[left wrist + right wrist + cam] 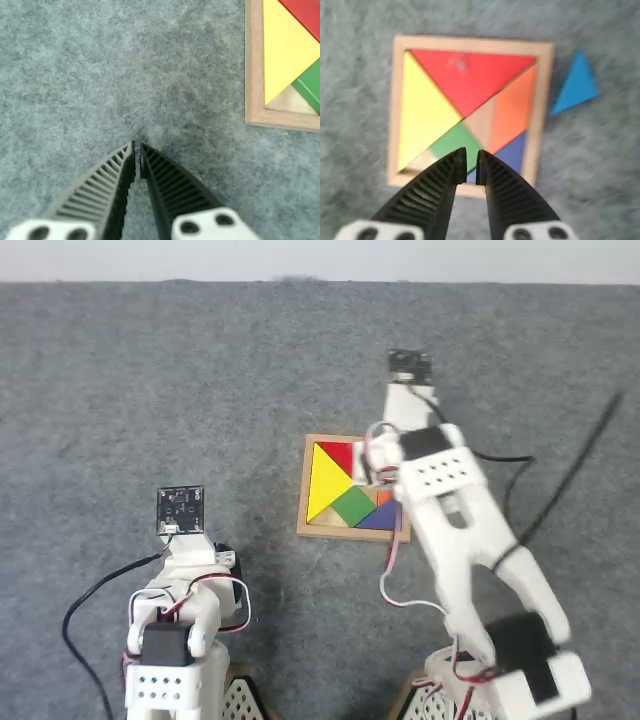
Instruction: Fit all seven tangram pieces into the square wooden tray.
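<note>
The square wooden tray [470,44] holds a red triangle [470,77], a yellow triangle [422,112], a green piece [451,145], an orange piece [512,115] and a dark blue piece [512,152]. Bare wood shows at its middle and in one corner. A light blue triangle [575,82] lies on the carpet just outside the tray's rim. My right gripper [470,157] hovers over the tray's near edge, shut and empty. My left gripper [137,147] is shut above bare carpet, apart from the tray [254,75].
Grey carpet covers the table. In the high view the right arm [440,480] covers the right side of the tray [303,490]. The left arm [185,585] is folded near the front left. Dark cables trail off to the right.
</note>
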